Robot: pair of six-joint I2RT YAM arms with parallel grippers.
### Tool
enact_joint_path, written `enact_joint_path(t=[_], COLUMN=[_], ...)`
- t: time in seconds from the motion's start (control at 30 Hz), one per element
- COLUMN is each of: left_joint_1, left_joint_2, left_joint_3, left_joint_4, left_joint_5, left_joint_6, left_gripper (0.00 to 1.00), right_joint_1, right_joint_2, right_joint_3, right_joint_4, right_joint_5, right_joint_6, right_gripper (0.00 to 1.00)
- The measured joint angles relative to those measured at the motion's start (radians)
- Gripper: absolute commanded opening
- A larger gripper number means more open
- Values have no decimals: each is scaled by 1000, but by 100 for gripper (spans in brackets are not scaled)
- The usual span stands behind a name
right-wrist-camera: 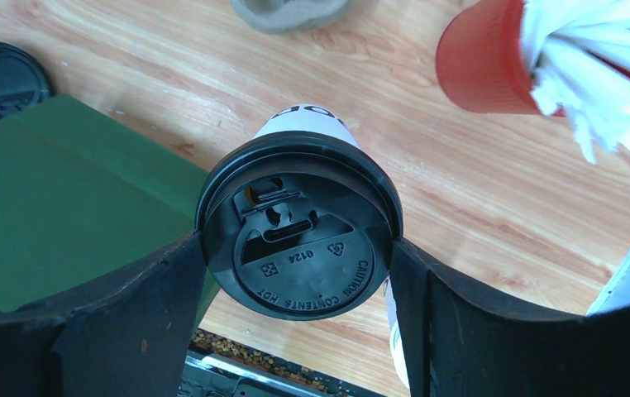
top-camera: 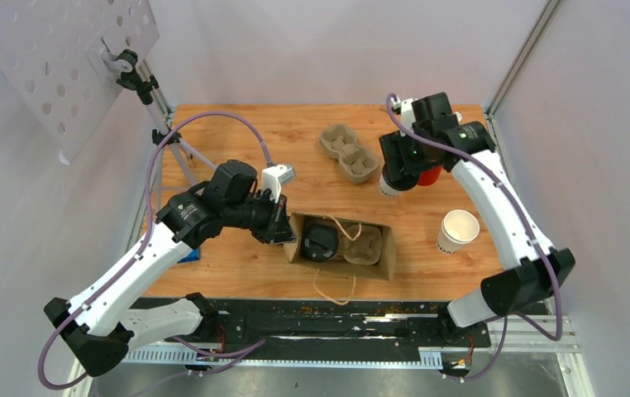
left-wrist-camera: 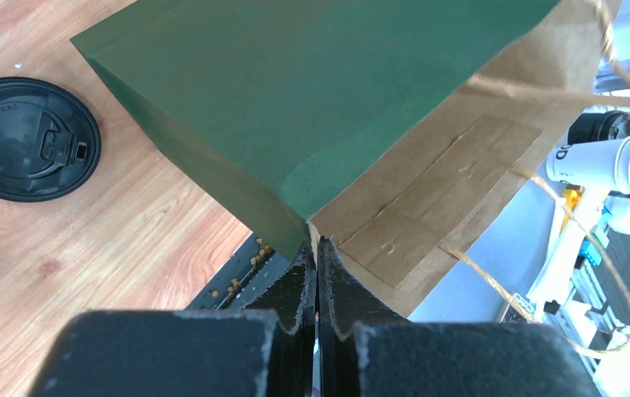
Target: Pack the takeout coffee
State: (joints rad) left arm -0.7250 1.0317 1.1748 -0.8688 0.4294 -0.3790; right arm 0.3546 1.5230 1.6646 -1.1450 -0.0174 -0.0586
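The lidded coffee cup (right-wrist-camera: 303,126) sits between the fingers of the right end effector (right-wrist-camera: 297,248), which is spread wide, each finger pressing against a side of the cup's black lid (right-wrist-camera: 312,190). From above, this cup is at the far right of the desk (top-camera: 245,141), just beside the red cup of white stirrers (right-wrist-camera: 481,62) and apart from the green paper bag (left-wrist-camera: 295,99) at the middle near edge. The left end effector (left-wrist-camera: 317,265) has its fingers pressed together, pinching the bag's left rim where the brown inner face meets the green outside. The bag's mouth is open to the overhead camera. Inside it lies a grey pulp carrier (top-camera: 365,246), and next to that a second black lid (top-camera: 320,242); only its top shows, so the cup beneath cannot be made out. A second pulp carrier (top-camera: 349,153) sits on the far part of the desk with both wells open. A lidless white cup (top-camera: 458,230) stands upright to the right of the bag. A loose black lid (left-wrist-camera: 26,136) lies flat on the wood beside the bag.
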Motion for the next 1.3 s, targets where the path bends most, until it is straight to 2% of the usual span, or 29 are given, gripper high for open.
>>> enact_joint_path(t=[0.37,0.57,0.7,0.87,1.1,1.3], left_joint_1=[0,0,0,0,0,0], left_joint_2=[75,92,95,95,95,95], left_joint_3=[69,81,84,92,92,92], left_joint_4=[-43,-42,-40,-40,-39,-40], left_joint_5=[-45,-48,-50,-51,-50,-50], left_joint_6=[-14,-28,-37,-43,-46,-46], left_gripper=[0,0,0,0,0,0], right_joint_1=[0,0,0,0,0,0], right_joint_2=[-369,-512,-596,-718,-788,-793], right_joint_3=[49,82,82,26,-41,-110], right_joint_4=[-30,-43,-55,-55,-66,-69], right_joint_5=[-51,-100,-158,-310,-501,-577], right_joint_6=[-26,-30,-33,-34,12,50], right_gripper=[61,59,61,60,59,59])
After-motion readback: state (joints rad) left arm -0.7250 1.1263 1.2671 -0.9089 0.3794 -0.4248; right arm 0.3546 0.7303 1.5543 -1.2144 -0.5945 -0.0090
